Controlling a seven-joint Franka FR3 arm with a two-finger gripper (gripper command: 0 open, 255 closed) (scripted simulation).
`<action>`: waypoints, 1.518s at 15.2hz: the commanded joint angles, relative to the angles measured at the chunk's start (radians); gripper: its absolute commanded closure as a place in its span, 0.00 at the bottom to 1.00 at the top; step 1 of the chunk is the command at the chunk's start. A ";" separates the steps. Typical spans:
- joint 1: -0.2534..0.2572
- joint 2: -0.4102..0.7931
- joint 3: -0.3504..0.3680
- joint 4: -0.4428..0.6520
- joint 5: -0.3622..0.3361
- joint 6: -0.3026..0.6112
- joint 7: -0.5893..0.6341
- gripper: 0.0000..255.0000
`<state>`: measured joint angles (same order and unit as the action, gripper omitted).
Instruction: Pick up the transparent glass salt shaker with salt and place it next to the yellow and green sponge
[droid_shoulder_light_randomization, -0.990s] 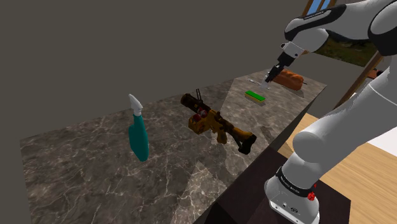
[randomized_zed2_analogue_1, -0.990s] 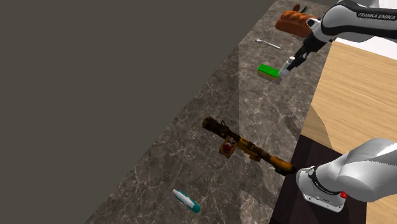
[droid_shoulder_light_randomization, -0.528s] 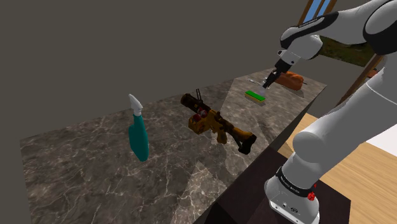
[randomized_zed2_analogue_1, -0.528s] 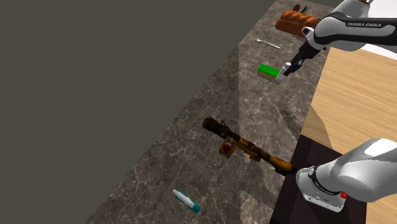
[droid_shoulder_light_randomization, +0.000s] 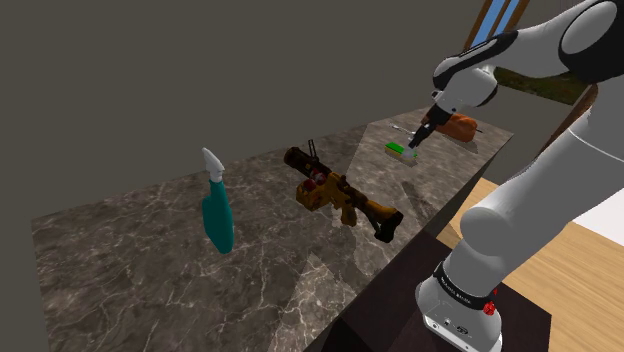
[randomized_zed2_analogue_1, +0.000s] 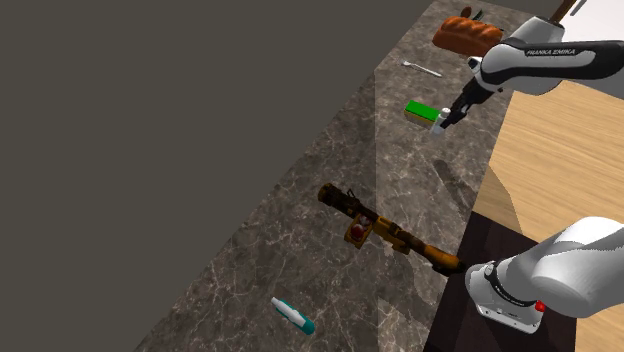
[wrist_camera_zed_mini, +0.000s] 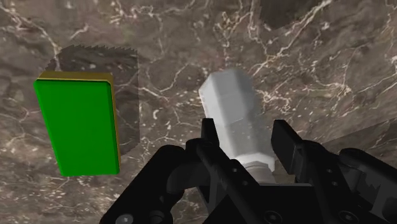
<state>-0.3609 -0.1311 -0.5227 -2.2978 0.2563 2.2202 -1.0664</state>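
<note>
On the shoulder view's far left you had a teal spray bottle with a white nozzle (droid_shoulder_light_randomization: 216, 215) standing upright on the dark, veined marble counter (droid_shoulder_light_randomization: 120, 260). Next along lay a long orange-and-brown toy gun (droid_shoulder_light_randomization: 340, 195), well apart from the bottle. Further right sat the flat green sponge with a yellow edge (droid_shoulder_light_randomization: 401, 150). Just beside it your black two-finger gripper (droid_shoulder_light_randomization: 414, 144) hung low over the counter. In the wrist view its fingers (wrist_camera_zed_mini: 208, 137) were clamped on the pale, whitish, faceted salt shaker (wrist_camera_zed_mini: 236, 118), one on each side. The sponge lay near the shaker but apart from it. You could not tell whether the shaker's base touched the marble. Beyond the gripper, at the counter's far end, lay an orange-brown loaf (droid_shoulder_light_randomization: 460, 125).
</note>
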 joint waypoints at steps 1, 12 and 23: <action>0.003 0.019 -0.003 -0.009 0.017 0.024 -0.017 1.00; 0.012 0.096 -0.011 -0.052 0.096 0.120 -0.093 1.00; 0.012 0.096 -0.011 -0.052 0.096 0.120 -0.093 0.00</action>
<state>-0.3493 -0.0354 -0.5333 -2.3501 0.3527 2.3406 -1.1598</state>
